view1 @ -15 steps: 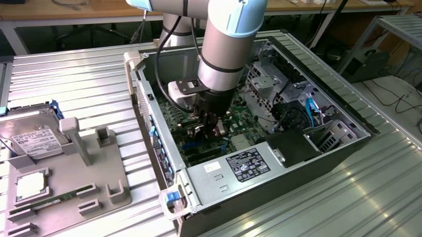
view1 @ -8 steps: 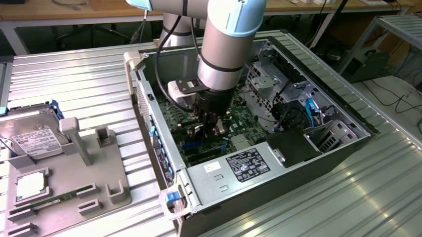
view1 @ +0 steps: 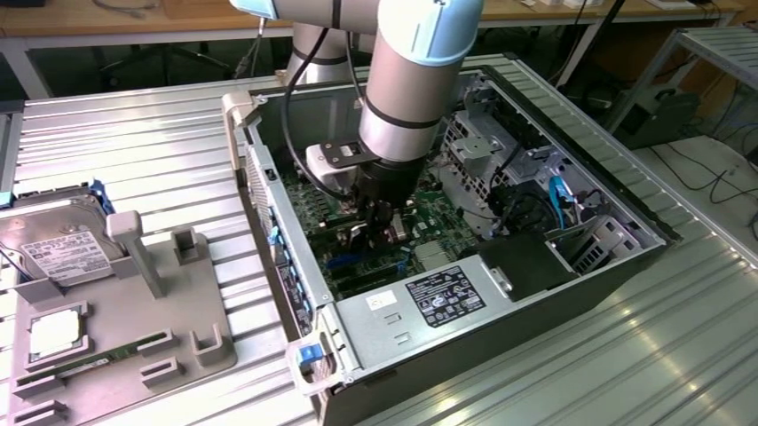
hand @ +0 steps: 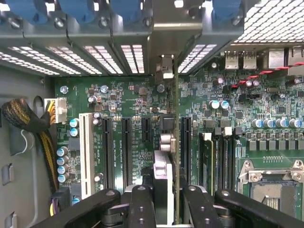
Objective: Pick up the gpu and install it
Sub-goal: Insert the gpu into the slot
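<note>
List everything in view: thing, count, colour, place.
computer case: one, dark, open, at centre of the metal table
motherboard: one, green, on the case floor
power supply: one, silver, at the case's near end
gpu: one, thin card seen edge-on, upright over the slots, between the jaws
hard drive: one, silver with a white label, on the grey fixture at the exterior view's left
gripper: one, black, inside the case, closed on the gpu
</note>
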You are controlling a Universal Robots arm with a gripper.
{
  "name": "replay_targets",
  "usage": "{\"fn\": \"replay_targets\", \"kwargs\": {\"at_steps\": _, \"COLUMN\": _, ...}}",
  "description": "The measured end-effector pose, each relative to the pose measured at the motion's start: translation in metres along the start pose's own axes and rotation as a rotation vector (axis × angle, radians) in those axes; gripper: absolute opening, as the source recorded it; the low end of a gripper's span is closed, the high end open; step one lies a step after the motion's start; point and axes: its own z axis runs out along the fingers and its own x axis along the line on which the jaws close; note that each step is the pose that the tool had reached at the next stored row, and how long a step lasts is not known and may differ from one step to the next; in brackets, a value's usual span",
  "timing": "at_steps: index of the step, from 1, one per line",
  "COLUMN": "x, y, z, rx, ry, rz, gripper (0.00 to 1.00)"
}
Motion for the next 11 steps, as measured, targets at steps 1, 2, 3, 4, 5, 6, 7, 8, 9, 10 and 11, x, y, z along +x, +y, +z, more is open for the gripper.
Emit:
{"fn": "replay_targets", "kwargs": {"at_steps": 1, "x": 0.0000, "y": 0.0000, "z": 0.0000, "rx": 0.0000, "ry": 0.0000, "rz": 0.000, "gripper": 0.28}}
{"fn": "replay_targets", "kwargs": {"at_steps": 2, "x": -0.0001, "y": -0.0001, "z": 0.0000, "rx": 0.0000, "ry": 0.0001, "rz": 0.000, "gripper": 0.28}}
{"fn": "replay_targets", "kwargs": {"at_steps": 3, "x": -0.0001, "y": -0.0005, "z": -0.0001, "rx": 0.0000, "ry": 0.0001, "rz": 0.000, "gripper": 0.28}}
{"fn": "replay_targets", "kwargs": {"at_steps": 4, "x": -0.0001, "y": -0.0011, "z": -0.0003, "rx": -0.0001, "ry": 0.0002, "rz": 0.000, "gripper": 0.28}}
{"fn": "replay_targets", "kwargs": {"at_steps": 5, "x": -0.0001, "y": -0.0012, "z": -0.0019, "rx": -0.0001, "ry": 0.0003, "rz": 0.000, "gripper": 0.28}}
{"fn": "replay_targets", "kwargs": {"at_steps": 6, "x": -0.0002, "y": -0.0011, "z": -0.0043, "rx": 0.0000, "ry": 0.0000, "rz": 0.000, "gripper": 0.28}}
{"fn": "replay_targets", "kwargs": {"at_steps": 7, "x": -0.0002, "y": -0.0010, "z": -0.0068, "rx": 0.0002, "ry": 0.0000, "rz": 0.000, "gripper": 0.28}}
{"fn": "replay_targets", "kwargs": {"at_steps": 8, "x": -0.0002, "y": -0.0010, "z": -0.0085, "rx": 0.0004, "ry": 0.0003, "rz": 0.000, "gripper": 0.28}}
{"fn": "replay_targets", "kwargs": {"at_steps": 9, "x": -0.0002, "y": -0.0010, "z": -0.0087, "rx": 0.0011, "ry": 0.0000, "rz": 0.000, "gripper": 0.28}}
{"fn": "replay_targets", "kwargs": {"at_steps": 10, "x": -0.0002, "y": -0.0010, "z": -0.0086, "rx": 0.0031, "ry": -0.0002, "rz": 0.000, "gripper": 0.28}}
{"fn": "replay_targets", "kwargs": {"at_steps": 11, "x": -0.0004, "y": -0.0010, "z": -0.0087, "rx": 0.0089, "ry": 0.0000, "rz": -0.001, "gripper": 0.28}}
